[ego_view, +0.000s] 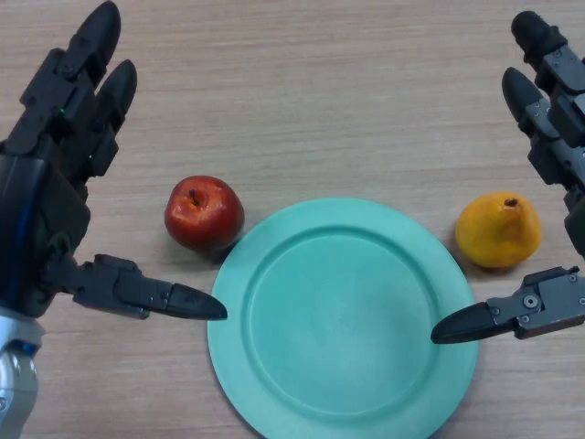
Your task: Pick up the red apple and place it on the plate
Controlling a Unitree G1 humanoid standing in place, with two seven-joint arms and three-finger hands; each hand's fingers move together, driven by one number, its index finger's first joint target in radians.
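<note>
**Red apple waits beside the plate, both hands wide open**

Red apple (203,212) sits on the wooden table (320,91), stem up, its lower right side just touching the rim of the green plate (343,320), or near enough that I can't see a gap from up here. It looks glossy and firm, a rounded thing that likely weighs little but could slip or roll if squeezed off-centre. My guess is the safest hold is across its widest part, thumb on one side and fingers opposite, well below the stem dimple.

Now the left hand (55,192) hovers close to the apple's left, fingers straight and spread upward, thumb jutting out toward the plate's edge below the fruit. Nothing is in it, nothing touched. Over on the other side the right hand (558,165) mirrors that pose, fingers extended, thumb tip reaching over the plate rim, holding nothing. A yellow pear (499,230) rests just beside the plate on that side, clear of the right hand.
</note>
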